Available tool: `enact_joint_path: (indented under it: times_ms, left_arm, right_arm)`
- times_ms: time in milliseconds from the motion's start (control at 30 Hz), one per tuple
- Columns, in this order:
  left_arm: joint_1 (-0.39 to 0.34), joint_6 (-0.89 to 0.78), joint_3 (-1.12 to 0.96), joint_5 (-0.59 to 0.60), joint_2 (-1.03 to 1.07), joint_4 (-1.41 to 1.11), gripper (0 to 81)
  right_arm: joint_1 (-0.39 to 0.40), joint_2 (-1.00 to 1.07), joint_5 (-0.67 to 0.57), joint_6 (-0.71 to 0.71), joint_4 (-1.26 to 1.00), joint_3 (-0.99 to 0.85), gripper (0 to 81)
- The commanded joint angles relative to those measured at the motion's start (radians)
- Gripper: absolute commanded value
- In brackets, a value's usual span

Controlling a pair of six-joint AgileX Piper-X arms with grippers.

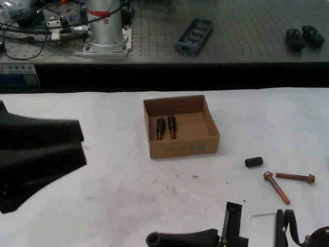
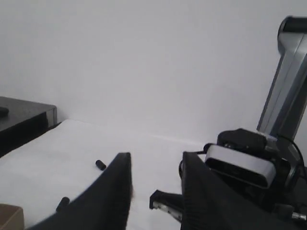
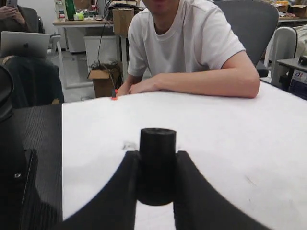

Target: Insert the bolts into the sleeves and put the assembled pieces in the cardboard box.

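A cardboard box (image 1: 180, 148) stands mid-table with two assembled pieces (image 1: 165, 126) lying inside. To its right lie a loose black sleeve (image 1: 253, 161) and two copper bolts (image 1: 295, 177) (image 1: 276, 187). My right gripper (image 3: 157, 191) is shut on another black sleeve (image 3: 157, 160), held upright between its fingers; in the high view it lies at the near edge, right gripper (image 1: 164, 239) pointing left. My left gripper (image 1: 77, 146) hangs at the table's left side, the left gripper (image 2: 156, 191) open with nothing between its fingers.
A dark bench with a metal post (image 1: 105, 25), cables and a black rack (image 1: 194, 35) runs along the far side. A person's arms (image 3: 192, 84) rest on the table's edge. The right arm's camera (image 2: 240, 163) and small dark pieces (image 2: 100, 165) show in the left wrist view.
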Motion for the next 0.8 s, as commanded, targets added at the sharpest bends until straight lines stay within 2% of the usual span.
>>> enact_joint_path:
  times_ms: [0, 133, 233, 333, 467, 533, 667, 767]
  left_arm:
    - [0.002, 0.088, 0.002, -0.002, 0.003, 0.08, 26.7]
    - [0.002, 0.179, 0.002, -0.002, 0.003, 0.207, 26.0]
    - [0.002, 0.213, 0.002, -0.002, 0.003, 0.28, 21.7]
    - [0.002, 0.269, 0.002, -0.002, 0.003, 0.361, 17.5]
    - [0.0, 0.452, -0.006, -0.009, 0.003, 0.535, 17.3]
    - [-0.017, 0.586, -0.028, -0.101, 0.003, 0.643, 17.3]
    - [-0.112, 0.962, -0.094, -0.456, 0.027, 0.885, 17.3]
    - [-0.191, 1.058, -0.118, -0.569, 0.074, 0.924, 17.3]
  right_arm:
    - [-0.003, -0.013, 0.074, 0.033, -0.048, -0.012, 6.4]
    - [-0.017, -0.038, 0.268, 0.026, -0.049, -0.01, 6.4]
    - [-0.037, -0.07, 0.396, -0.016, -0.049, -0.01, 6.4]
    - [-0.049, -0.108, 0.463, -0.037, -0.049, -0.01, 6.4]
    - [-0.069, -0.171, 0.524, -0.037, -0.039, -0.01, 6.6]
    - [-0.072, -0.211, 0.575, -0.037, -0.019, -0.01, 6.6]
    - [-0.072, -0.303, 0.7, -0.037, 0.052, -0.01, 6.6]
    - [-0.072, -0.378, 0.738, -0.024, 0.111, -0.01, 6.6]
